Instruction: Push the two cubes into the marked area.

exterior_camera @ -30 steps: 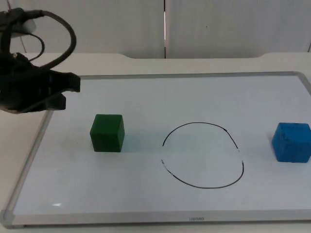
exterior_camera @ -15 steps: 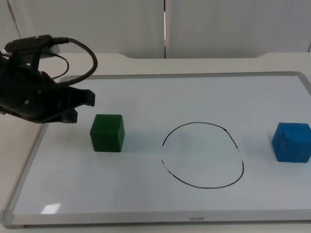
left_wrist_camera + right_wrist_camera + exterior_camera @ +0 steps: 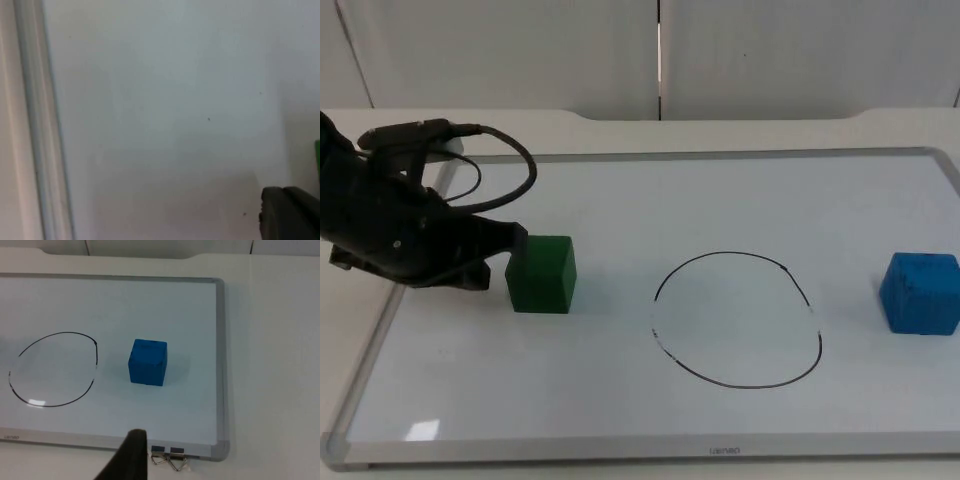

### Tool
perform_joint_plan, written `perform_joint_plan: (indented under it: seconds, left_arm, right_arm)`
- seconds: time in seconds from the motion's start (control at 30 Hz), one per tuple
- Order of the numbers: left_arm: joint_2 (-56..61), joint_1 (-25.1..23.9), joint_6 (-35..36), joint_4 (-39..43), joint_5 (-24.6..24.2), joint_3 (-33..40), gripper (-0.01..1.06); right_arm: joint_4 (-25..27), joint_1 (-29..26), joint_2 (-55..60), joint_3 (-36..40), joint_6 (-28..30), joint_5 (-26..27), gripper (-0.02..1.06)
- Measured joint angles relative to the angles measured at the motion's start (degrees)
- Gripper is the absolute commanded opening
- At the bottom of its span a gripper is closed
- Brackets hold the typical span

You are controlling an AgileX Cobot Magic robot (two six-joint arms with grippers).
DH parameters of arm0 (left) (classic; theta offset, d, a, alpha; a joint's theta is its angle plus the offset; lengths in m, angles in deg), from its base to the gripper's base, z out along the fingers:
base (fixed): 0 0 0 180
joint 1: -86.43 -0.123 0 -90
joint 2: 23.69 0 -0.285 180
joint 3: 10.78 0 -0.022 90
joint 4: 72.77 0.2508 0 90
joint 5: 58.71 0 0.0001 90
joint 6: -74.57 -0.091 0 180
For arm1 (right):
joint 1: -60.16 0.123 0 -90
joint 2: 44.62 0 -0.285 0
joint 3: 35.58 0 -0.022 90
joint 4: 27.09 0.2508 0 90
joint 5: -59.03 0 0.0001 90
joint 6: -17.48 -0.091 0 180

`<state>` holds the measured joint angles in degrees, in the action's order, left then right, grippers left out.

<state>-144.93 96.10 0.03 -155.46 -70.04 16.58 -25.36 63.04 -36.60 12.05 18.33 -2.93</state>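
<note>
Two cubes, one drawn ring, and neither cube is inside it yet. On the whiteboard (image 3: 620,200), the green cube (image 3: 541,274) sits at nine o'clock of the marked area (image 3: 737,318), well apart from the line, while the blue cube (image 3: 919,292) waits out at three o'clock, near the board's edge.

Left gripper (image 3: 510,250) is down at board level and pressed up to the green cube's outer side, at its nine o'clock; touching or a hair off, I can't say. Its fingers are closed. The left wrist view looks onto bare board with a sliver of green at the frame's edge.

My read: this is the start of the first push. What it calls for next is a straight shove toward three o'clock, low and centred on the face, so the cube slides and doesn't spin off line, stopping once it is within the ring.

Right arm waits off the board. Its wrist camera looks onto the blue cube (image 3: 147,362) and part of the ring (image 3: 52,369); its finger state I can't tell. That cube will need a push toward nine o'clock.
</note>
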Motion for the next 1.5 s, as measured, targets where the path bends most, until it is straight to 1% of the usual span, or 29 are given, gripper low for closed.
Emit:
perform_joint_plan:
  seconds: [0.1,0.17,0.2,0.33,0.6,1.1,1.3,1.5]
  left_arm:
    - [-0.1,1.4,0.0,0.0,0.1,-0.1,0.0]
    - [-0.1,3.3,-0.1,0.0,0.3,-0.5,0.0]
    - [-0.1,3.3,-0.1,0.0,0.3,-0.5,0.0]
    - [-0.1,5.8,-0.4,0.0,2.4,-0.6,0.0]
    - [-0.1,6.1,-0.4,0.0,2.4,-0.6,0.0]
    - [-0.1,6.1,-0.5,-2.7,1.8,-0.6,0.0]
    - [-0.1,7.6,-0.5,-2.8,1.9,-0.6,0.0]
    - [-0.1,8.1,-0.6,-3.6,1.9,-0.6,0.0]
  right_arm:
    - [0.0,0.0,0.0,0.0,0.0,0.0,1.05]
    - [0.0,0.0,0.0,0.0,0.0,0.0,1.05]
    - [0.0,0.0,0.0,0.0,0.0,0.0,1.05]
    - [0.0,0.0,0.0,0.0,0.0,-0.1,1.05]
    - [0.0,0.0,0.0,0.0,0.0,-0.1,1.05]
    - [0.0,0.0,0.0,0.0,0.0,-0.1,1.05]
    - [0.0,0.0,0.0,0.0,0.0,-0.1,1.05]
    - [0.0,0.0,0.0,0.0,-0.1,-0.1,1.05]
